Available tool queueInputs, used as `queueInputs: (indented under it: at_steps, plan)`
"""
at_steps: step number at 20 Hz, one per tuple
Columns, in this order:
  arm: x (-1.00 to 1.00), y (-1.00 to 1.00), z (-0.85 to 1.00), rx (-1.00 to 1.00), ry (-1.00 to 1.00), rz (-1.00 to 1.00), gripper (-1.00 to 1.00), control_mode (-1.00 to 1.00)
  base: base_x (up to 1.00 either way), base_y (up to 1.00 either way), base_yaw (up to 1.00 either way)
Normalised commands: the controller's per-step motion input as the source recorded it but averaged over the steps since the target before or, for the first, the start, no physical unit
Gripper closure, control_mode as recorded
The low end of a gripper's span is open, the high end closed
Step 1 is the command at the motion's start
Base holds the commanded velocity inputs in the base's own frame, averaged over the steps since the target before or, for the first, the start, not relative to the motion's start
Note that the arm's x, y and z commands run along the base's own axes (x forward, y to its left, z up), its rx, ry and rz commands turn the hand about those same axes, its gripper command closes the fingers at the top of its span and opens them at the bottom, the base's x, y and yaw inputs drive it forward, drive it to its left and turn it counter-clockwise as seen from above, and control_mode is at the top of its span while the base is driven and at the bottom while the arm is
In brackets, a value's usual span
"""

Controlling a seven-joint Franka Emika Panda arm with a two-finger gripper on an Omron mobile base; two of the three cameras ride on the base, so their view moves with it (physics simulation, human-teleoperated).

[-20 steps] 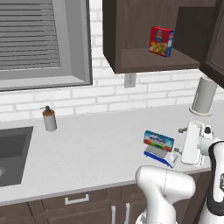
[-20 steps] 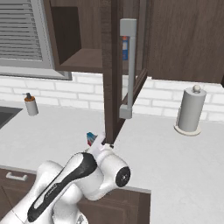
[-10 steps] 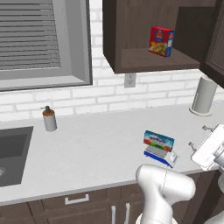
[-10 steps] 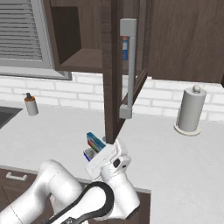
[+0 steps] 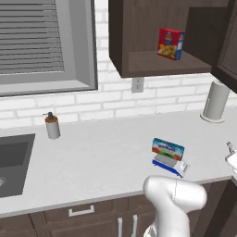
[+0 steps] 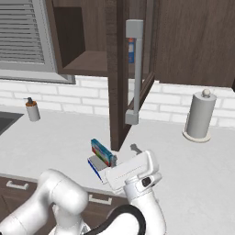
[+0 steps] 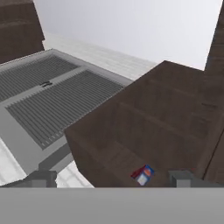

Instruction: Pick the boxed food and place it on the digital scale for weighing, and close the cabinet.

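Boxed food [image 5: 168, 149] on digital scale [image 5: 169, 164] at frame ctr-right, arm has swung off it w/ fingers [image 7: 180, 177] wide open & empty; cabinet [image 6: 136, 69] door left to shut.

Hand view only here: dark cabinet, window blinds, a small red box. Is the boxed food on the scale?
Observer: Yes. In the left base view the boxed food stands on edge on the digital scale.
Operator: And the cabinet door?
Observer: Open. In the right base view the cabinet door swings out over the counter, with its bar handle towards the camera.
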Motion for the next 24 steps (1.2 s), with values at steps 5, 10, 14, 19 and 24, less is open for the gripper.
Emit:
queueInputs:
  at_steps: [5, 10, 14, 19, 24]
  plan:
    - [-0.26, -0.98, 0.19, 0.0, 0.06, 0.0, -1.0, -1.0, 0.0, 0.0, 0.0]
    - [-0.02, -0.84, -0.13, 0.0, 0.05, 0.0, -1.0, -1.0, 0.0, 0.0, 0.0]
    - [0.08, -0.63, 0.12, 0.02, -0.04, 0.04, -1.0, -1.0, 0.0, 0.0, 0.0]
    - [0.22, 0.03, 0.57, 0.03, -0.11, 0.02, -1.0, -1.0, 0.0, 0.0, 0.0]
    - [0.36, 0.2, 0.95, 0.07, -0.13, 0.0, -1.0, -1.0, 0.0, 0.0, 0.0]
